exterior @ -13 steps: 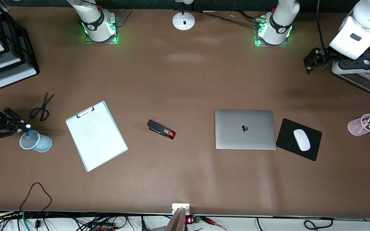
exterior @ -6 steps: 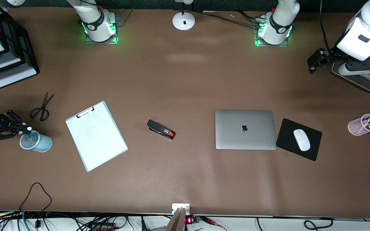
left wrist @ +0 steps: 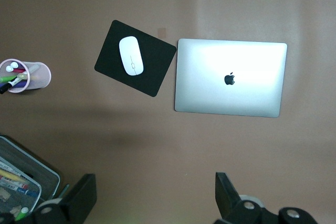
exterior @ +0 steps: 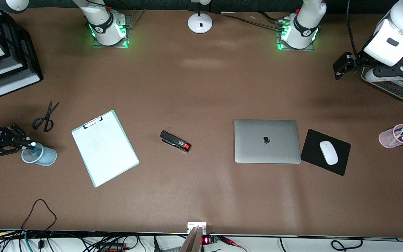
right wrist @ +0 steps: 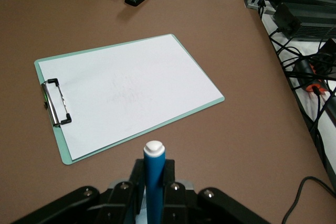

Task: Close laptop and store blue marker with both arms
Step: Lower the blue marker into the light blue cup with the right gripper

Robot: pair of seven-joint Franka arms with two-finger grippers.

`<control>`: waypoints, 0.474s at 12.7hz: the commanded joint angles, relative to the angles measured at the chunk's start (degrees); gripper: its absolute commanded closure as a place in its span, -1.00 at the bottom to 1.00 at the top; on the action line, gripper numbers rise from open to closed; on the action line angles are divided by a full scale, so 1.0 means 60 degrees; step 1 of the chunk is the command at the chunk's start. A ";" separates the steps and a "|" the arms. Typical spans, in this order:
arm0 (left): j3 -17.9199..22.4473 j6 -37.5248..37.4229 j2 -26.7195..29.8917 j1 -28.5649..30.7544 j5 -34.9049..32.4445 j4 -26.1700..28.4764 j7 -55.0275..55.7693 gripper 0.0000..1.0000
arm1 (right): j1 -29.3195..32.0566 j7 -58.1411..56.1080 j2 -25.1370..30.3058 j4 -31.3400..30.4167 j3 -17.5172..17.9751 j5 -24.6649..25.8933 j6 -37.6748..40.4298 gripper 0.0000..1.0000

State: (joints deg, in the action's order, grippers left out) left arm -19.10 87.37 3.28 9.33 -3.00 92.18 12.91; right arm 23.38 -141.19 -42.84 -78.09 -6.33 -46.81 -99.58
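Observation:
The laptop (exterior: pixel 266 141) lies shut on the table, lid up with the dark apple logo showing; it also shows in the left wrist view (left wrist: pixel 231 77). My right gripper (exterior: pixel 26 146) is shut on the blue marker (exterior: pixel 33 147), holding it upright with its white end up and its lower end inside the rim of a pale blue cup (exterior: pixel 42 156) at the right arm's end of the table. In the right wrist view the marker (right wrist: pixel 154 177) stands between the shut fingers of the right gripper (right wrist: pixel 154 195). My left gripper (exterior: pixel 339 68) hangs open and empty over bare table beside a mesh tray; its open jaws show in the left wrist view (left wrist: pixel 155 203).
A clipboard (exterior: pixel 105 148) and black-and-red stapler (exterior: pixel 175 141) lie between cup and laptop, and scissors lie near the cup. A black mousepad (exterior: pixel 341 164) with white mouse (exterior: pixel 328 152) sits beside the laptop. A pink cup of markers (exterior: pixel 395 136), mesh tray (exterior: pixel 397 89), stacked trays (exterior: pixel 5 66) and lamp base (exterior: pixel 200 23) stand around.
My right gripper has lowered the blue marker into the blue cup. My left gripper has barely shifted near the mesh tray.

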 commanded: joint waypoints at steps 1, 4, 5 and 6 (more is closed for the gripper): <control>-0.0024 -0.0090 -0.0020 -0.0017 0.0164 -0.0071 -0.0219 -1.00 | 0.0189 -0.0052 -0.0346 0.0447 0.0132 -0.0168 0.0028 1.00; -0.0039 -0.0148 -0.0064 -0.0047 0.0164 -0.0041 -0.0233 -1.00 | 0.0350 -0.0037 -0.0609 0.0447 0.0117 -0.0168 0.0028 1.00; -0.0039 -0.0162 -0.0064 -0.0061 0.0164 -0.0041 -0.0233 -1.00 | 0.0365 -0.0008 -0.0653 0.0447 0.0117 -0.0168 0.0028 1.00; -0.0039 -0.0134 -0.0064 -0.0047 0.0164 -0.0056 -0.0233 -1.00 | 0.0394 0.0006 -0.0668 0.0447 0.0103 -0.0168 0.0014 1.00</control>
State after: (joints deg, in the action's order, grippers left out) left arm -19.33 87.29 3.04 8.97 -2.99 92.44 12.81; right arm 24.65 -141.19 -45.64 -77.24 -6.33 -46.97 -99.92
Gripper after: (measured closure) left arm 0.000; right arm 0.824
